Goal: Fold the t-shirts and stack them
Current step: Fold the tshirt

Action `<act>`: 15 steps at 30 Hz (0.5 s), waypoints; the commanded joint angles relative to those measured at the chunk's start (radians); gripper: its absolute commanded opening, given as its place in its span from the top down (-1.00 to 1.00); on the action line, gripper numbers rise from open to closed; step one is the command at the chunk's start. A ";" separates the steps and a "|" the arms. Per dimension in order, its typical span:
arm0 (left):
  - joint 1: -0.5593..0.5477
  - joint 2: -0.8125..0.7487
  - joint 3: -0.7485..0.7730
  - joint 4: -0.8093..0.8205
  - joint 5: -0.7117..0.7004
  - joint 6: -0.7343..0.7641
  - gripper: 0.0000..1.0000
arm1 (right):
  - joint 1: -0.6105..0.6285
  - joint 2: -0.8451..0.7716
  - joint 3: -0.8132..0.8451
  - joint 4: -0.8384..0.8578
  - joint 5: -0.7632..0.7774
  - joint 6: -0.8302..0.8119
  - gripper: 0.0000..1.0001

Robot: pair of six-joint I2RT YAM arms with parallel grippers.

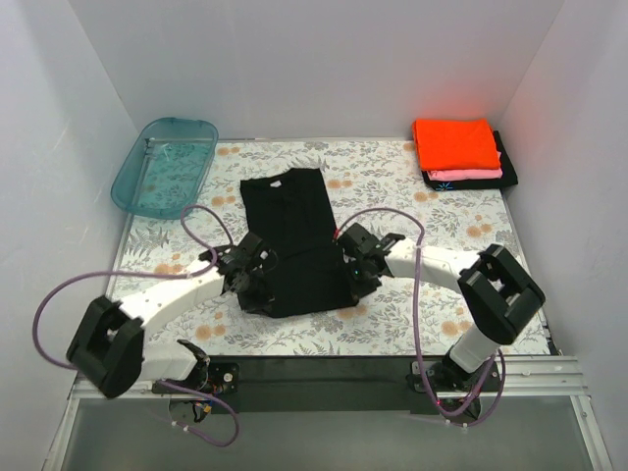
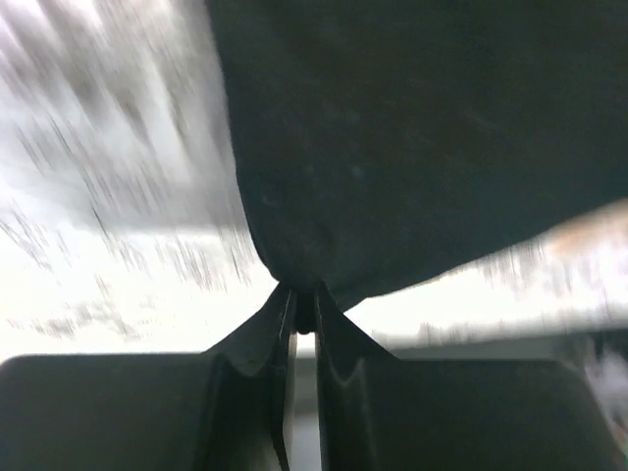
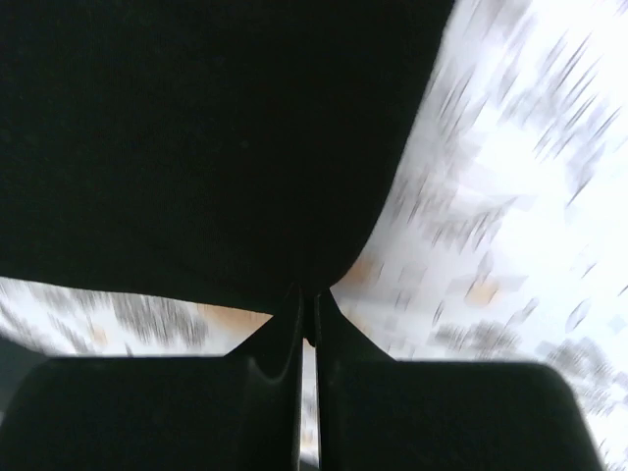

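1. The large black t-shirt (image 1: 292, 221) lies in the middle of the floral-patterned table (image 1: 392, 186), with its collar at the far end and its hem toward the arm bases.
2. The left gripper (image 1: 250, 273) sits at the near left edge of this shirt. In the left wrist view its fingers (image 2: 285, 334) are pressed together, with only a thin slit between them. A pinch of the black cloth (image 2: 412, 147) is caught at the tips.
3. The right gripper (image 1: 355, 267) sits at the near right edge of the same shirt, level with the left one. The right wrist view shows its fingers (image 3: 289, 343) closed as tightly on a fold of the black fabric (image 3: 196, 137), which fills the upper left of that view.
4. The near half of the shirt spreads wider between the two grippers than the far half does. Both wrist views are blurred, so the table pattern around the cloth shows only as streaks.
5. Far to the right of the shirt, in the far corner of the table, three folded shirts are stacked. The bright orange t-shirt (image 1: 454, 143) is on top and the pink t-shirt (image 1: 471, 175) shows as a thin edge under it. The black t-shirt with a small light-blue mark (image 1: 481, 183) is at the bottom.
6. Far to the left of the shirt, a teal see-through plastic tub (image 1: 162, 167) stands at the table's far left corner.
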 commanded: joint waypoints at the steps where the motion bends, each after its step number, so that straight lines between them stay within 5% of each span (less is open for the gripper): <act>1: -0.049 -0.193 -0.062 -0.186 0.205 -0.040 1.00 | 0.047 -0.089 -0.127 -0.361 -0.101 -0.067 0.97; 8: -0.081 -0.331 0.042 -0.383 0.243 -0.110 1.00 | 0.044 -0.268 -0.050 -0.631 -0.088 -0.092 0.97; 15: -0.029 -0.204 0.220 -0.336 0.098 -0.072 1.00 | -0.068 -0.123 0.336 -0.709 0.001 -0.201 0.97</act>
